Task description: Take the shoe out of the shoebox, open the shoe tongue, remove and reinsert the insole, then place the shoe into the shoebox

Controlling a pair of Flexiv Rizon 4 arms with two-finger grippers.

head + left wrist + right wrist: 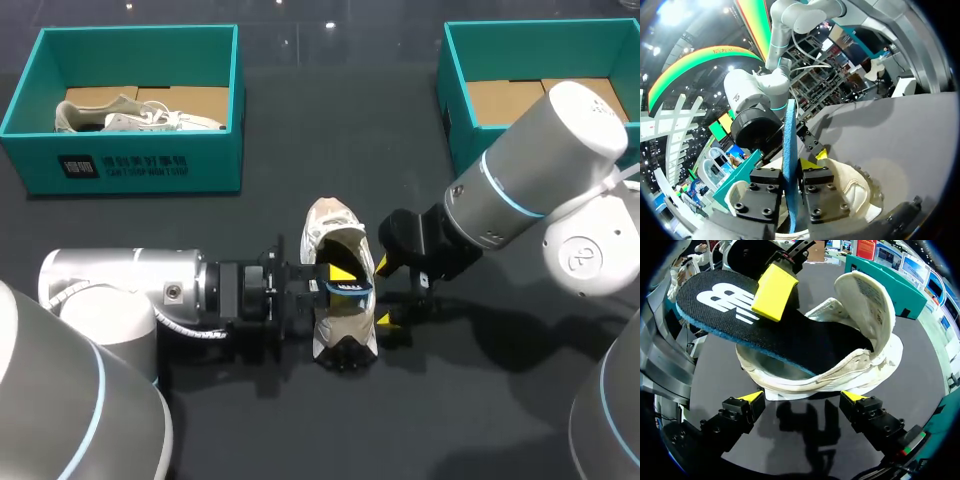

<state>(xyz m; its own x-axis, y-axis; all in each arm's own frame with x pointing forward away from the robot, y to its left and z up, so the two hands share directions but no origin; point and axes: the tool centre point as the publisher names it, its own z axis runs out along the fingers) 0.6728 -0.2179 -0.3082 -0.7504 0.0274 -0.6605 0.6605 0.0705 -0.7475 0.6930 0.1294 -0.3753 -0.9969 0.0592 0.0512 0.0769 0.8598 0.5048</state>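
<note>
Left hand (pixel 790 182) is closed tight on the insole (pixel 805 340), one finger on each face. The insole's front end is tucked into the shoe (pixel 322 222) under the raised tongue (pixel 865 300); its heel end is lifted out above the opening. Right hand (pixel 802 397) is spread wide, holds nothing, and sits just beside the shoe's side. The shoe stands mid-surface (pixel 450 400), outside both teal shoeboxes (pixel 130 170). Another shoe (pixel 140 118) lies in the left box.

Exhibition hall: arched banner (pixel 692 64), display screens (pixel 722 126)
</note>
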